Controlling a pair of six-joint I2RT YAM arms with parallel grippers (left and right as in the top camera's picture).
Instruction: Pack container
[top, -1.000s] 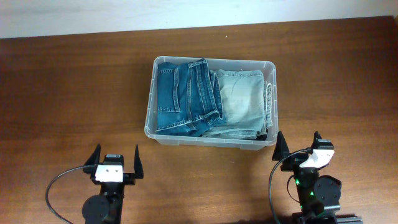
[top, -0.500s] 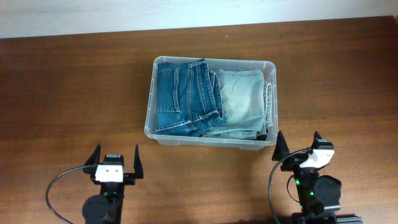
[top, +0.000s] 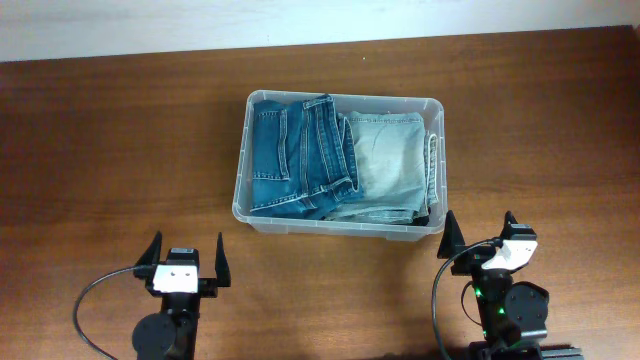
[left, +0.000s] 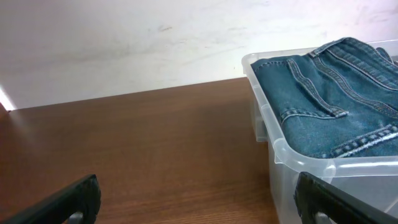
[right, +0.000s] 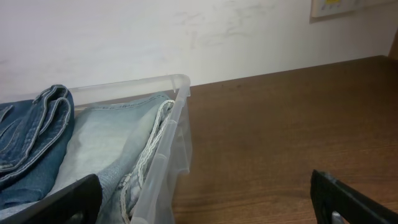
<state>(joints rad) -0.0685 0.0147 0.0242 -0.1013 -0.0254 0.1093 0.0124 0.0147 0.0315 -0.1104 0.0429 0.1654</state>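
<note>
While both arms sit at the near edge of the table (top: 120, 150), I see the container (top: 340, 226) farther out, about mid-table and a little toward the right arm's side. It stands flat with its long sides running left to right. Its clear walls show the clothing packed inside.

Dark blue jeans (top: 295, 160) fill the left half, folded, with seams and a waistband running front to back. Pale washed jeans (top: 385, 165) fill the right half, touching the dark pair along the middle. Both piles reach about the height of the rim; on the left wrist camera the dark denim rises slightly above it.

On the left gripper (top: 189, 245) I have the jaws spread wide with nothing between them. It is well apart from the container, in front of its near left corner. On its own camera the two black fingers (left: 68, 202) show only at the bottom corners, with bare wood between them.

On the right gripper (top: 480, 225) the jaws are likewise spread wide and hold nothing. From overhead its inner fingertip lies just beside the container's near right corner; I cannot tell whether it touches. Its wrist camera looks along the right end wall, with pale denim pressed against the plastic.

Beyond the table's far edge is a plain light wall (top: 150, 25).
</note>
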